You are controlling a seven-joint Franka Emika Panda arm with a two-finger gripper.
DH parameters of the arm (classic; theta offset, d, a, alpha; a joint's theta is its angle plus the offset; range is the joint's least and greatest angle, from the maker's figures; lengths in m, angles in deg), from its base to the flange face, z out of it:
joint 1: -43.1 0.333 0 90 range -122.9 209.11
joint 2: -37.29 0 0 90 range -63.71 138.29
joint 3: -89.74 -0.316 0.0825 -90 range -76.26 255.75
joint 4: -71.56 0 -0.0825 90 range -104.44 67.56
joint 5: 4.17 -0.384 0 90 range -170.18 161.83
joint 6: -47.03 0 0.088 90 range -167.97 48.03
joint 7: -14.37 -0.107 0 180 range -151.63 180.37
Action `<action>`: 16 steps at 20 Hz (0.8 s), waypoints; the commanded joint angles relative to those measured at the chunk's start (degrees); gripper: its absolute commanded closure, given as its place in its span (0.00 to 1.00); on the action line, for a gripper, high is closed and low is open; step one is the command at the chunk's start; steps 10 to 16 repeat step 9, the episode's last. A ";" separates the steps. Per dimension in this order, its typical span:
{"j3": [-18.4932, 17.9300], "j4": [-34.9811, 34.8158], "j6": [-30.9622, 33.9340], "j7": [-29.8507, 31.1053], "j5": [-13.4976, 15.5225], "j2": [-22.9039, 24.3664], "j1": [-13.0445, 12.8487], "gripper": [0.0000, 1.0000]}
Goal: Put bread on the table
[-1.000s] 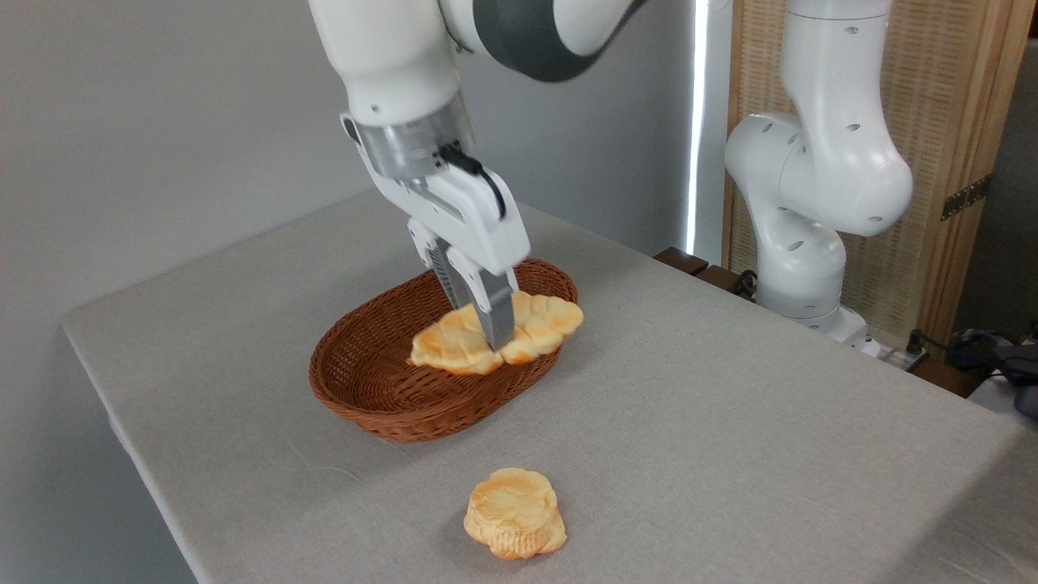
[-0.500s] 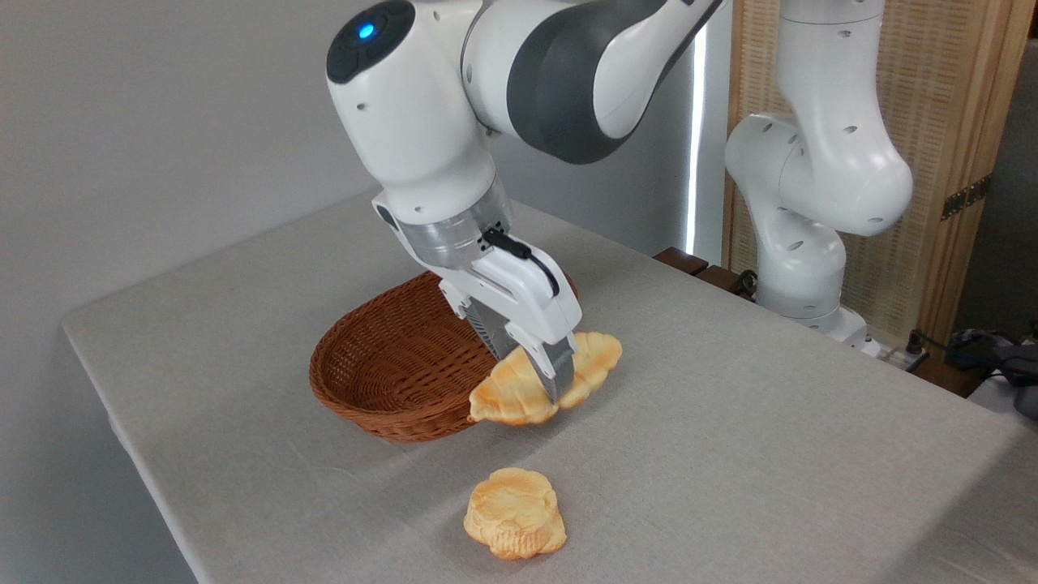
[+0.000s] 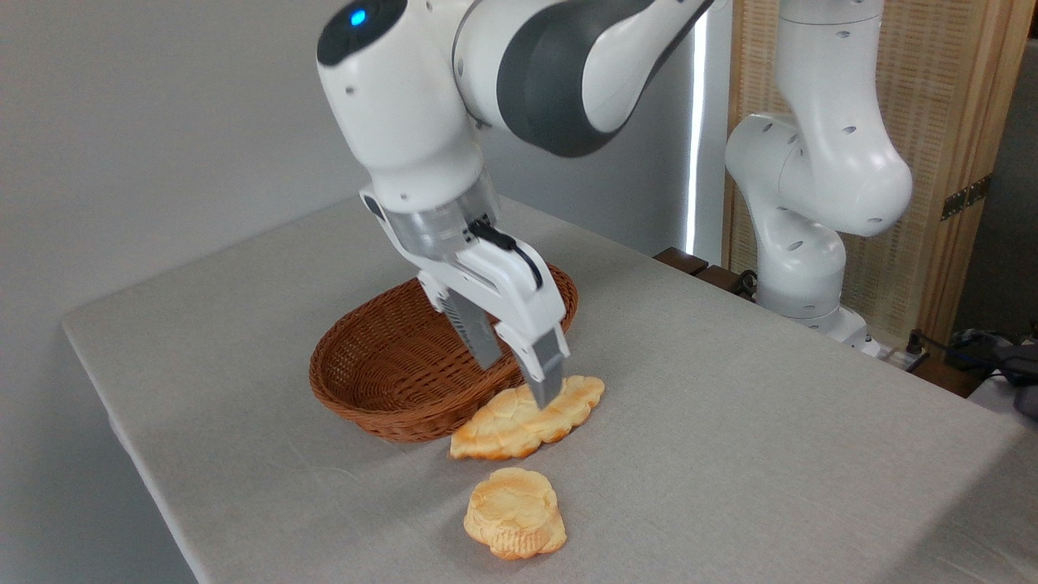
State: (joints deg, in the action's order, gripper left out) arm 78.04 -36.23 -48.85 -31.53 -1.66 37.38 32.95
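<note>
The bread, a long flat golden pastry with lumpy ridges, lies flat on the grey table right against the front right side of the wicker basket. My gripper hangs just above its far edge, tilted, and stands open. One fingertip is at the bread's top edge, the other is over the basket's rim. Nothing is held between the fingers.
The brown oval wicker basket has nothing in it. A small round golden bun sits on the table just in front of the bread. The arm's white base column rises at the table's back right edge.
The gripper carried the bread out of the basket, down and to the right, set it on the table and spread its fingers off it.
</note>
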 commanded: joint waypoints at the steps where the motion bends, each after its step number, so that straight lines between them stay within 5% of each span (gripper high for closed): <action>1: 0.79 -0.05 -6.15 0.20 0.83 3.69 -0.74 0.00; 5: 1.68 -0.22 -11.34 0.11 0.65 4.66 -1.18 0.00; 16: 1.51 -0.22 -12.05 0.02 0.30 4.48 -1.18 0.00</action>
